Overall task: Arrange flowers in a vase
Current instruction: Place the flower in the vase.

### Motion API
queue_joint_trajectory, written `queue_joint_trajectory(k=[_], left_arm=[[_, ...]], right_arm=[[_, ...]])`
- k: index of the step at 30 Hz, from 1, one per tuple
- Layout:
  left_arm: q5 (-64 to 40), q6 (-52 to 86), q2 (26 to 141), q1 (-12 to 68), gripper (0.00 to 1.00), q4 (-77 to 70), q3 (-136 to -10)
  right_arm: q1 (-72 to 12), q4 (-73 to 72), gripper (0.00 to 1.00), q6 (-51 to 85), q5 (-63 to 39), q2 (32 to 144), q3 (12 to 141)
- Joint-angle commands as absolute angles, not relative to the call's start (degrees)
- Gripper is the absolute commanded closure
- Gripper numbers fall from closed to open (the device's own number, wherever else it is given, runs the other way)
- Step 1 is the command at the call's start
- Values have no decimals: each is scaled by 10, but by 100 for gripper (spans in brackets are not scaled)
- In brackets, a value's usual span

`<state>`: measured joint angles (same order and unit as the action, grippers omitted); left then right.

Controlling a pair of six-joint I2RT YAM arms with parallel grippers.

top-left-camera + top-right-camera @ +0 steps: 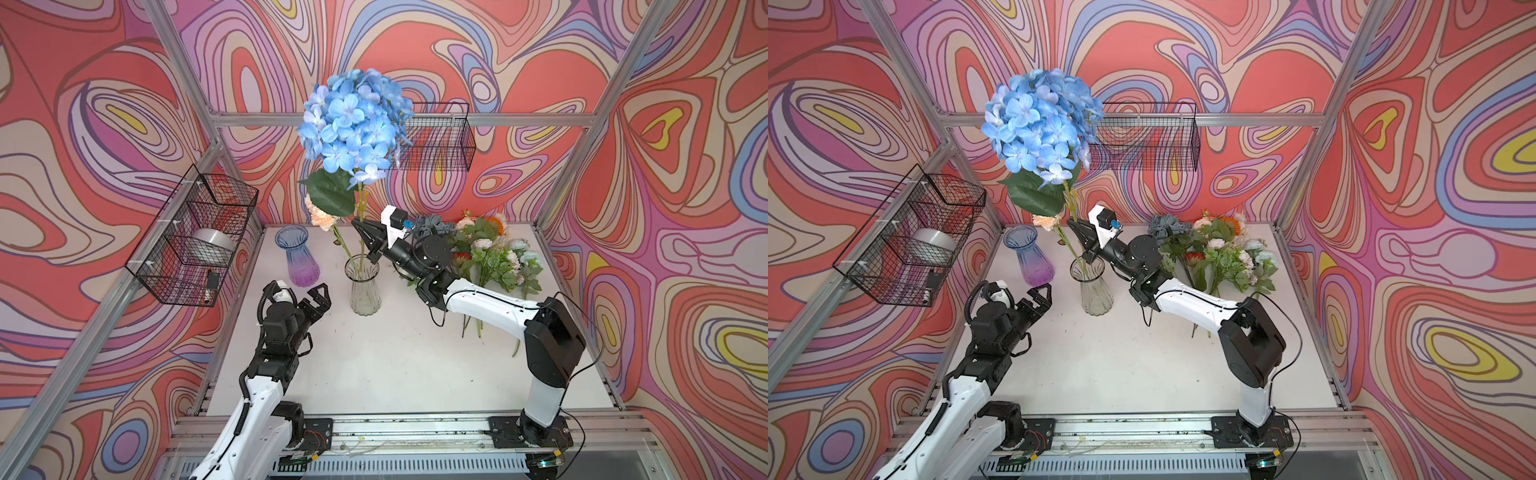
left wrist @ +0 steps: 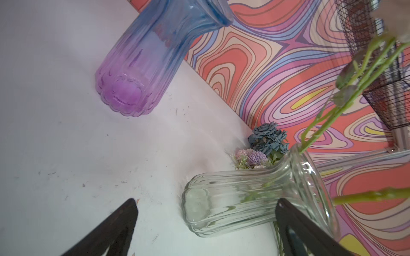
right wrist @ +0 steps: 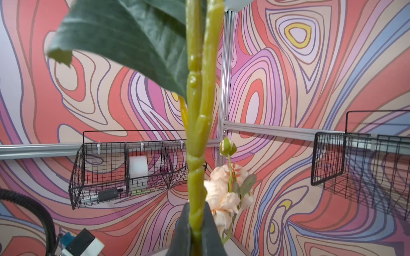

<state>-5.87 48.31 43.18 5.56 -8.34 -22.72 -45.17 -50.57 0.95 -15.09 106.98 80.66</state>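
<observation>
Blue-purple vase (image 1: 297,257) and clear vase (image 1: 365,291), two total; left gripper (image 1: 318,296) hangs spread wide by the tinted one. Clear vase holds only the peach rose (image 1: 322,216); blue hydrangea (image 1: 357,120) still at its mouth, right gripper (image 1: 360,226) clamped on the hydrangea's stem. One heap of flowers (image 1: 494,253) lies rightmost.

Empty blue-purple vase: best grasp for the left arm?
Take the purple vase at its narrow neck, just under the flared lip, which would likely stop slip. It stands upright, so come in level from the near side, where the open left gripper sits; the clear vase stands on its right-arm side.
</observation>
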Motion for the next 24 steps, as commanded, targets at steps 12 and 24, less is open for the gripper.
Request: queue_joint_trajectory(k=[12,24], left_arm=[[-248,423,451,52,5,-271,-241],[-249,338,556,146,42,-333,-359]], right_arm=[[-457,-433,100,0,-148,1088,724],[-457,-360,100,-14,-145,1084,715]])
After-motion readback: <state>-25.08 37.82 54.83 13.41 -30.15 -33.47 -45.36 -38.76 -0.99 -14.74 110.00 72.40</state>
